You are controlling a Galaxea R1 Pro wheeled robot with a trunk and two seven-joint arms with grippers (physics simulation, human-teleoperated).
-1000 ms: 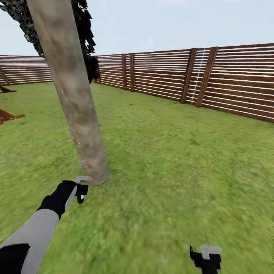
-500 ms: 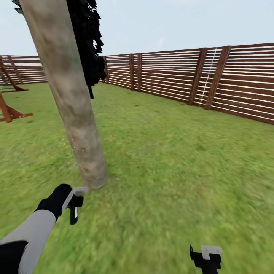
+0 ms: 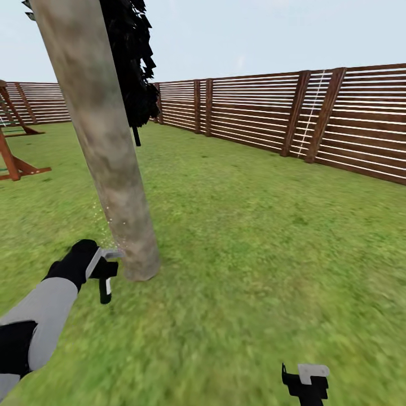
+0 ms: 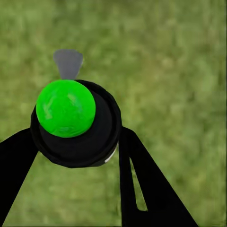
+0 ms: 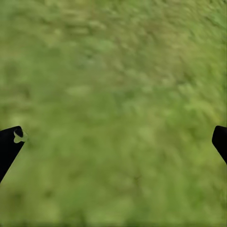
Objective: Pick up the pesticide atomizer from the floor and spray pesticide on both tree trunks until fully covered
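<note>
Head view shows my left arm reaching toward the trunk (image 3: 107,146), a pale mottled column that leans up and out of the top of the frame. My left gripper (image 3: 107,270) sits just beside the trunk's base, low over the lawn (image 3: 254,237). Fine pale specks hang in the air between the gripper and the trunk, beside the lower part of the bark. I cannot tell from here whether the gripper touches the trunk.

Left wrist view gives me the atomizer (image 4: 75,123) seen end-on: a round black body with a bright green cap and a small grey tab sticking out past it. Both black fingers (image 4: 142,184) of my left gripper press against the body, one on each side, so it is clamped on the atomizer with blurred grass beyond.

My right gripper (image 3: 305,383) hangs low at the bottom edge of the head view, well apart from the trunk. In the right wrist view its fingertips (image 5: 9,146) sit at opposite edges of the frame, spread wide with nothing between them but grass.

Behind the trunk stands a dark conifer (image 3: 132,67). A brown slatted fence (image 3: 270,115) runs along the far side, and a red-brown wooden frame (image 3: 14,158) stands at the left.
</note>
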